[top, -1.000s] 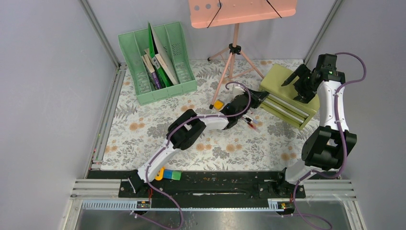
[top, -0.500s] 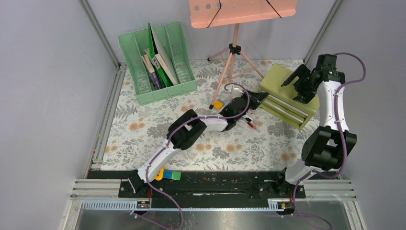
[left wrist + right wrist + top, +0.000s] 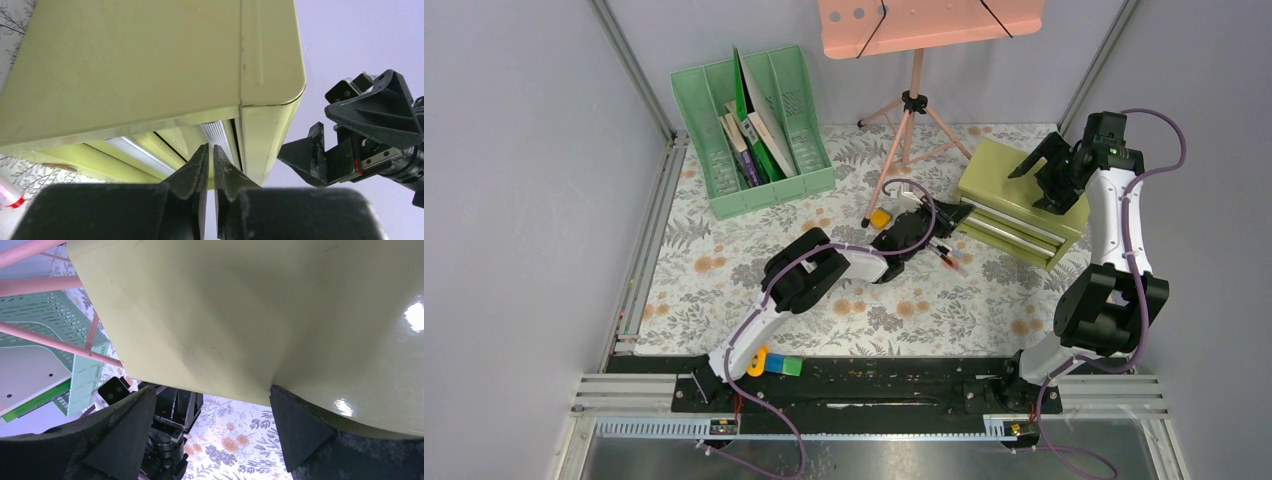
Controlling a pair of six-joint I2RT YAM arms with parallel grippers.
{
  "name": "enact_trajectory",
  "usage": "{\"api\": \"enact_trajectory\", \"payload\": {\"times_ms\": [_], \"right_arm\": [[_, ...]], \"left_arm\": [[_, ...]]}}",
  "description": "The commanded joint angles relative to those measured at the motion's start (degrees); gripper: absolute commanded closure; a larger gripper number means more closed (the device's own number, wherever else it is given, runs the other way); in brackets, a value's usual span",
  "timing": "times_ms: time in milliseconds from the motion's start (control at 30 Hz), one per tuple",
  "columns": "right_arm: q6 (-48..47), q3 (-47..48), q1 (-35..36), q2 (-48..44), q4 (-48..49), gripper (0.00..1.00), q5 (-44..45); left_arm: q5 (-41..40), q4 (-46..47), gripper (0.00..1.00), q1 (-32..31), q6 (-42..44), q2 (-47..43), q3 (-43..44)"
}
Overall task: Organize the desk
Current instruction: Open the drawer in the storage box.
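Note:
The desk (image 3: 724, 280) is a floral cloth top framed by rails. An olive-green drawer box (image 3: 1014, 185) stands at its back right. My left gripper (image 3: 954, 215) is at the box's front. In the left wrist view its jaws (image 3: 210, 150) are closed to a thin gap at the silver drawer handle (image 3: 220, 132). My right gripper (image 3: 1032, 170) is open over the box top. In the right wrist view (image 3: 210, 395) one finger rests against the box top (image 3: 250, 305) and the other hangs past its edge.
A green file rack (image 3: 754, 130) with books stands at the back left. A pink music stand (image 3: 914, 100) rises mid-back, its legs spread beside the box. A yellow block (image 3: 880, 217) and pens (image 3: 951, 257) lie near my left gripper. Coloured blocks (image 3: 776, 365) sit on the near rail.
The drawer box has slid a little to the left. My left gripper has drawn back left with it. My right gripper has stayed nearly still over the box top.

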Motion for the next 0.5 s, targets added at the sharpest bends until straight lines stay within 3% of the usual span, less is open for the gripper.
{"api": "enact_trajectory", "payload": {"times_ms": [0,267,367,400,467], "right_arm": [[-0.50,-0.83,0.19,0.11,-0.37,0.09,0.86],[-0.35,-1.94,0.30,-1.16,0.01,0.08,0.04],[-0.35,-2.12,0.30,-1.37,-0.02,0.08,-0.10],[-0.36,-2.05,0.30,-1.35,0.02,0.09,-0.14],[-0.34,-1.98,0.30,-1.42,-0.08,0.09,-0.19]], "left_arm": [[2.13,5.03,1.00,0.49,3.38,-5.38,-1.62],[3.20,4.21,1.00,0.43,2.95,-5.02,-1.50],[3.78,3.63,0.61,0.22,0.32,-3.35,0.70],[3.57,3.36,0.54,0.00,-0.33,-2.96,1.07],[2.61,2.35,0.49,-0.55,-0.72,-2.62,1.62]]}}
